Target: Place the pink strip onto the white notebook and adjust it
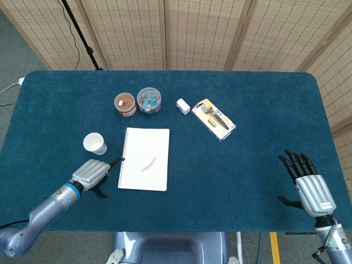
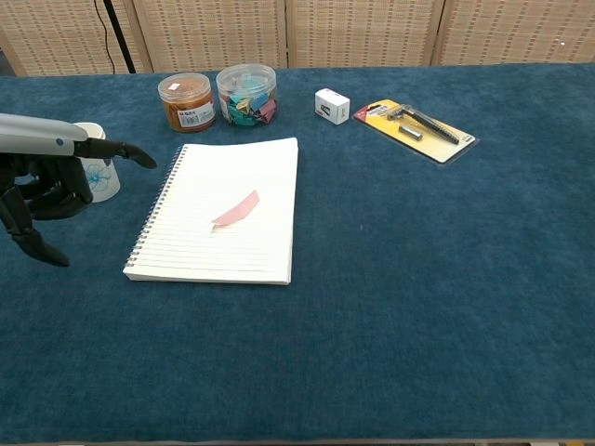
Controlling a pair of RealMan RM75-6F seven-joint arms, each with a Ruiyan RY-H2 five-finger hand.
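Left hand (image 1: pixel 93 175) empty, one finger extended, others curled; right hand (image 1: pixel 311 191) open-fingered, empty.

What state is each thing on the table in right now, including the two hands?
Pink strip: lying on the notebook page.
White spiral notebook: flat, open.
White paper cup: upright.
Two clear plastic jars: upright, lidded.
Left hand: empty, one finger extended toward the notebook.
Right hand: empty, fingers spread.

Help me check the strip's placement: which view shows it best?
The chest view: the pink strip shows larger and closer, lying on the notebook. The head view shows it only as a small pink mark on the page.
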